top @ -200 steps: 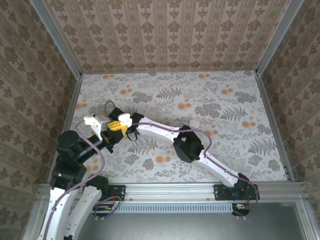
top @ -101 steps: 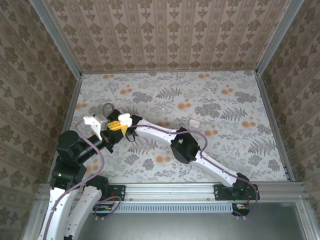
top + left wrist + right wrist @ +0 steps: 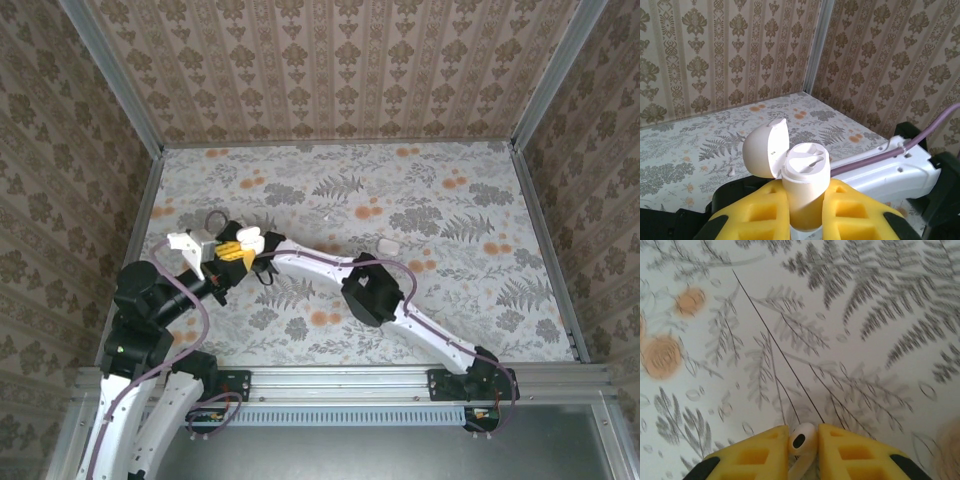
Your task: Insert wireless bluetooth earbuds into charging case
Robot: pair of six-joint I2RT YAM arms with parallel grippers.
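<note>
Left gripper [image 3: 806, 189]: its yellow foam-block fingers [image 3: 765, 210] are closed onto the lower body of the small glossy white pebble-shaped plastic charging case [image 3: 805, 172]. The case is held upright, lifted off the table. Its rounded hinged lid [image 3: 765, 150] is swung open and stands to the left of the body in the left wrist view. The top face of the case is exposed and shows moulded recesses; I cannot tell whether anything is seated in them. Behind the case, to the right, lie the white plastic link of the right arm [image 3: 895, 172] and a purple cable [image 3: 920, 140]. Right gripper [image 3: 802, 434]: its yellow fingers [image 3: 760, 450] pinch a glossy white wireless earbud [image 3: 801, 439]. The earbud's rounded head sits at the fingertips with a small dark oval port facing the camera, and the stem runs down between the pads. The gripper is down at the floral-printed table [image 3: 840, 315] with the earbud pointing down. In the top view both wrists meet at the left-centre of the table [image 3: 450, 200], and the yellow pads of the left gripper [image 3: 232, 252] are visible there. A separate small white squarish piece [image 3: 388, 245] lies on the table well to the right of the grippers, touching nothing. Patterned wallpaper walls [image 3: 330, 70] enclose the table
</note>
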